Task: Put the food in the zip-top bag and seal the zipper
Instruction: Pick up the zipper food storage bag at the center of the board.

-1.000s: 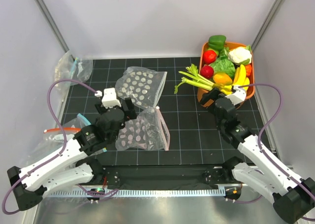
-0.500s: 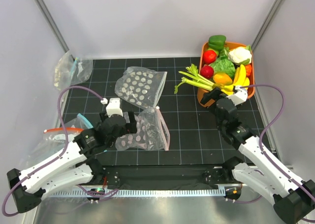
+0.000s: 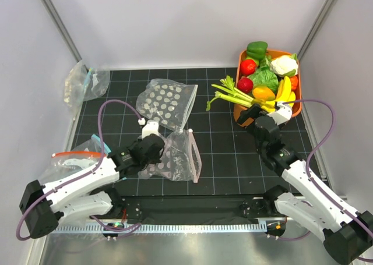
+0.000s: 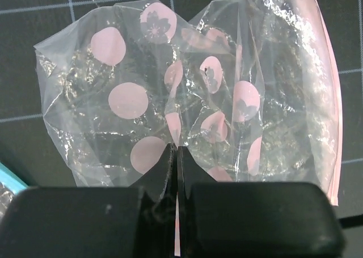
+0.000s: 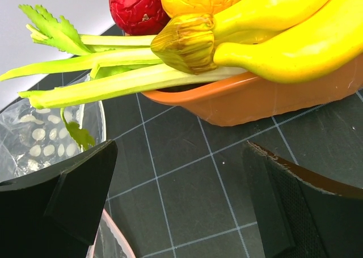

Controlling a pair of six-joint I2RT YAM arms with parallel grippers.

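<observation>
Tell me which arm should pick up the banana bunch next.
Right. The right gripper is open just short of the banana bunch in the orange tray; the left gripper is shut on the polka-dot bag.

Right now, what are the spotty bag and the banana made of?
The spotty bag looks like thin clear plastic film: shiny, crinkled, see-through. The banana seems to be smooth moulded plastic with a soft sheen, probably a toy.

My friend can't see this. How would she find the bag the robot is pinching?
On the black grid mat, left of the middle, lie two dotted bags. It is the nearer bag, crumpled, pinched in the left claw, with a pink strip down its right edge; the farther bag lies flat, untouched.
</observation>
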